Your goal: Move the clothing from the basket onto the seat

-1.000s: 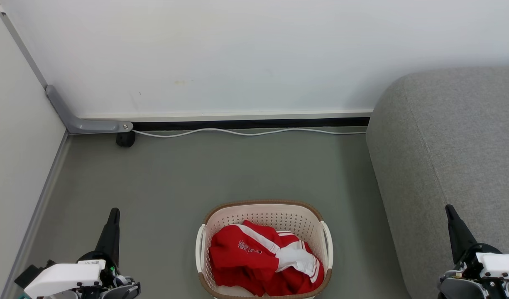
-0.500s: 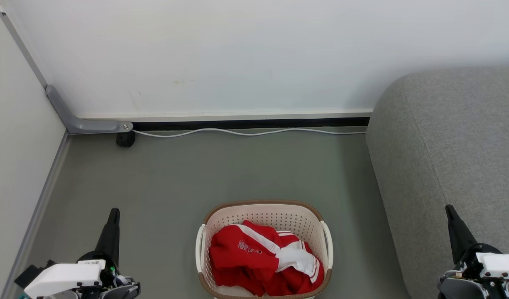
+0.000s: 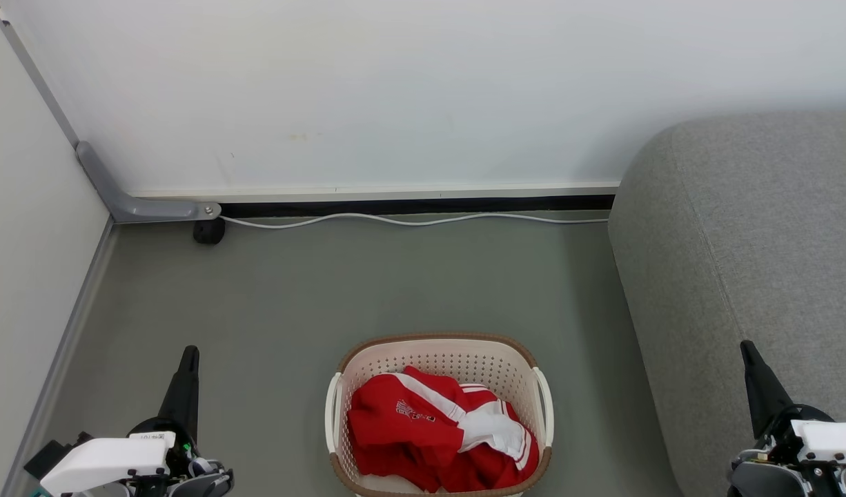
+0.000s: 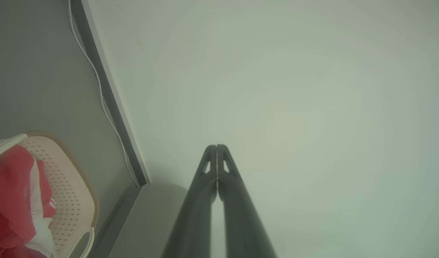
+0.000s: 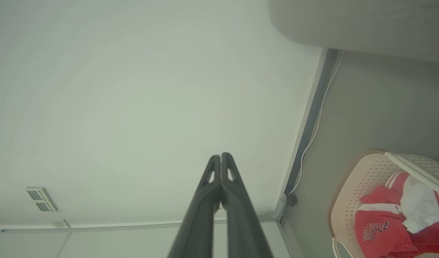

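No movement; clothing [image 3: 402, 431] still in basket [image 3: 438, 358]

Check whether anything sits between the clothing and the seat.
Nothing visible does. The clothing lies in the open-topped basket; beyond the basket's wall, just floor up to the seat.

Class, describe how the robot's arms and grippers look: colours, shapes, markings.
The left gripper and the right gripper each have two long dark fingers tapering to a point, with a small triangular slot near each tip. Behind sit white boxy housings on dark joints; the left one carries a small printed label.
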